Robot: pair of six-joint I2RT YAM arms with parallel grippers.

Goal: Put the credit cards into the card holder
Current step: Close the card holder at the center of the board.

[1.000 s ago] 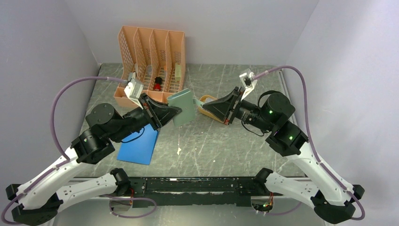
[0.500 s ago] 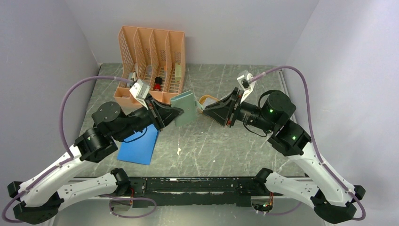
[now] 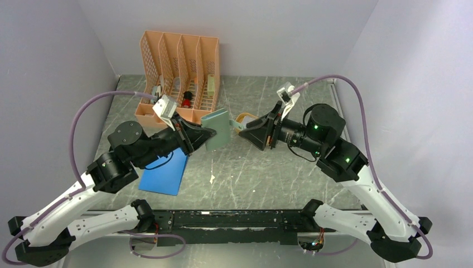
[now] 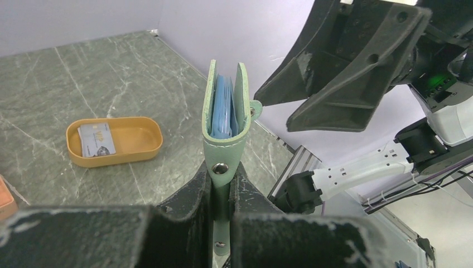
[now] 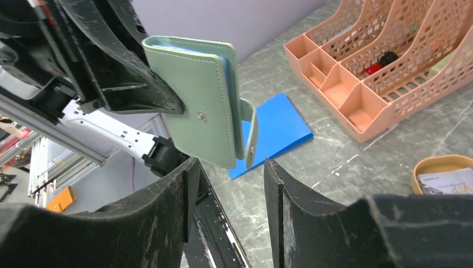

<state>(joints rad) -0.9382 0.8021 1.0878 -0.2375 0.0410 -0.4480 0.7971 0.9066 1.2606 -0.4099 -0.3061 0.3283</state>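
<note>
My left gripper [image 3: 204, 134] is shut on the sage-green card holder [image 3: 217, 129] and holds it off the table on edge. In the left wrist view the gripper [image 4: 223, 174] clamps the card holder [image 4: 223, 146] at its fold, with the blue inner pockets in plain view. My right gripper [image 3: 244, 130] is open and empty, just right of the card holder. In the right wrist view its jaws [image 5: 229, 165] gape below the card holder [image 5: 201, 106] and its hanging snap tab. One credit card [image 4: 96, 139] lies in the mustard tray [image 4: 114, 162]; it also shows in the right wrist view [image 5: 450, 180].
A peach mesh desk organiser [image 3: 179, 72] stands at the back left. A flat blue pad [image 3: 165, 173] lies under the left arm. The mustard tray [image 3: 244, 116] sits behind the right gripper. Side walls close in the table.
My right gripper has opened beside the card holder. My left gripper has shifted slightly with the card holder still held.
</note>
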